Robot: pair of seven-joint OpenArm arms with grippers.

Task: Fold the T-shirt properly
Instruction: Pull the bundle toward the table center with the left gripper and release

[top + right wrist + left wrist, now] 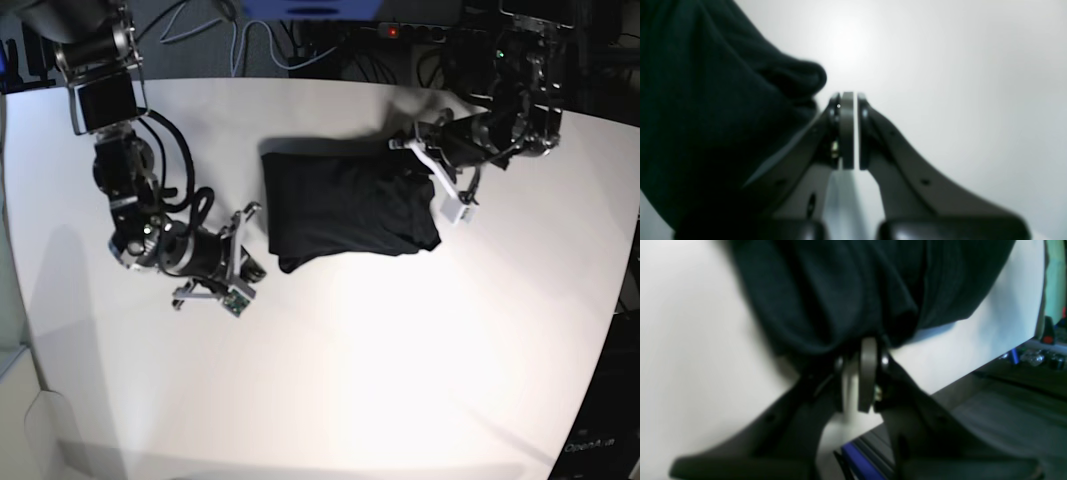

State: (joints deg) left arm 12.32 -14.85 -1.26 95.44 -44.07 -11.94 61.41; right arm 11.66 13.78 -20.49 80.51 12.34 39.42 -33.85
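At the left of the base view my right gripper [243, 262] sits with its pads pressed together on nothing, just beside the shirt's near corner. The T-shirt [345, 208] lies in the upper middle of the white surface [380, 360] as a dark, roughly rectangular bundle. It looks thin, limp and light to me, so I expect it to sag and slide rather than hold a crease; I would pinch at an outer hem or corner, through all layers. At the upper right, my left gripper [863, 350] is clamped on a bunched edge of the fabric.
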